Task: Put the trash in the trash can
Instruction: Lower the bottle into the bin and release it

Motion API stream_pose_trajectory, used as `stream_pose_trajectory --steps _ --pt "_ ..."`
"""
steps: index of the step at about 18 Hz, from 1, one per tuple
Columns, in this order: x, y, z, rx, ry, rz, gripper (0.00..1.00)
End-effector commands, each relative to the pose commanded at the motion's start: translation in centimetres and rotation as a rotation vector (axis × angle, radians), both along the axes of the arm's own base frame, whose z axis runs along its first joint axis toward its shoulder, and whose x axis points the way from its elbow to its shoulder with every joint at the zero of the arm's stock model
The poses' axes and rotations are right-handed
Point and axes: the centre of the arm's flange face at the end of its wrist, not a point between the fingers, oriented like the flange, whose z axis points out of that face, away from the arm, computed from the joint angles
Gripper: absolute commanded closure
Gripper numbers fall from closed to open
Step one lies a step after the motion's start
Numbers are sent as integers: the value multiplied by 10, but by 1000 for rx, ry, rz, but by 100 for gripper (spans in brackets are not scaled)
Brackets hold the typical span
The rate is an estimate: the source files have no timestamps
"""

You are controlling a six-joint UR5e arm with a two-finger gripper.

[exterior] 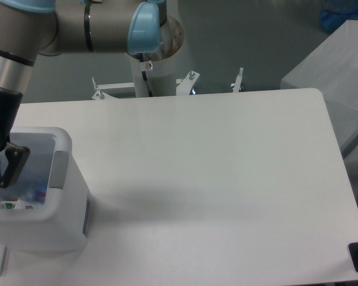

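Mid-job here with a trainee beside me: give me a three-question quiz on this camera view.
1. True or false: the end effector hangs over the trash can's opening.
2. Where on the table does the trash can stand? A) near-left corner B) far-right corner C) centre
3. Fill in: the panel on the trash can's rim is coloured ____.

Key: 1 true; 2 A; 3 grey.
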Motion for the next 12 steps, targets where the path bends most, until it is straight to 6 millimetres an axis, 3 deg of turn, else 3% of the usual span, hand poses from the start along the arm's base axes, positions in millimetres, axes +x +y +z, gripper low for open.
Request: stream_pose_trajectory --steps 2,5,8,10,12 --pt "-7 -5 -12 -21 -4 7 0" --pt "-60 -17 0 -2 74 44 0" --pt "-75 -23 -3 -16 122 38 0" --pt "-95 -37 0 -20 146 63 0" --pt "-96 -44 2 -35 210 55 0"
